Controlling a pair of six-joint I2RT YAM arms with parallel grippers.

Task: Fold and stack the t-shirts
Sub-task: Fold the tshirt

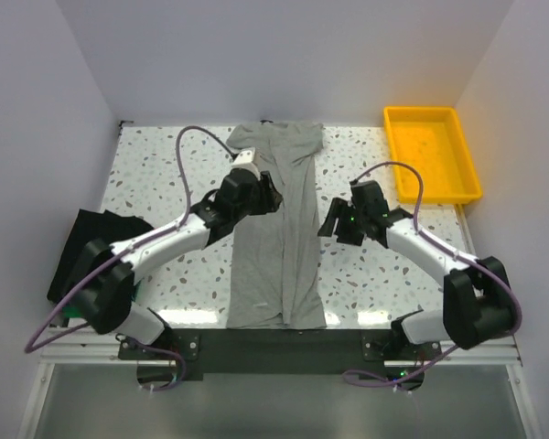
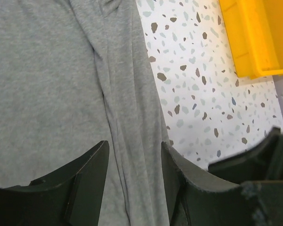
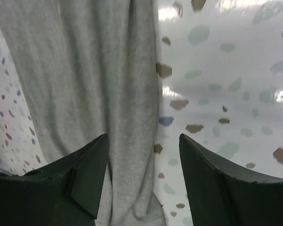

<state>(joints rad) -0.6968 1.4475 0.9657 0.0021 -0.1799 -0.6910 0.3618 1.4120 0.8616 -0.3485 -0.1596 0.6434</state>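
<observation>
One heather-grey fabric t-shirt [image 1: 279, 256] lies lengthwise down the middle of the speckled terrazzo table [image 1: 156, 174]. Its sides are turned in, so it forms a long narrow strip.

Step in hand, by judgement: the cross fold, carrying one end of the strip over the other. To do it well, both grippers should take the same end at matching corners and pinch every layer. They should lift only enough to clear the cloth beneath and travel together so the edges stay square. An uneven pull would skew the strip.

Left gripper [image 2: 134, 155] hangs over the shirt's far half, its forearm reaching in diagonally from the shirt's left. Its jaws are apart above a lengthwise crease, holding nothing; the tips are clear of the cloth.

Right gripper [image 3: 144, 141] is poised at the shirt's right edge, about mid-length. Its jaws are apart and empty, straddling that edge.

Folded black t-shirt [image 1: 87, 242]: well to the grey shirt's left. Yellow plastic tray [image 1: 392, 151]: well apart, to its far right.
</observation>
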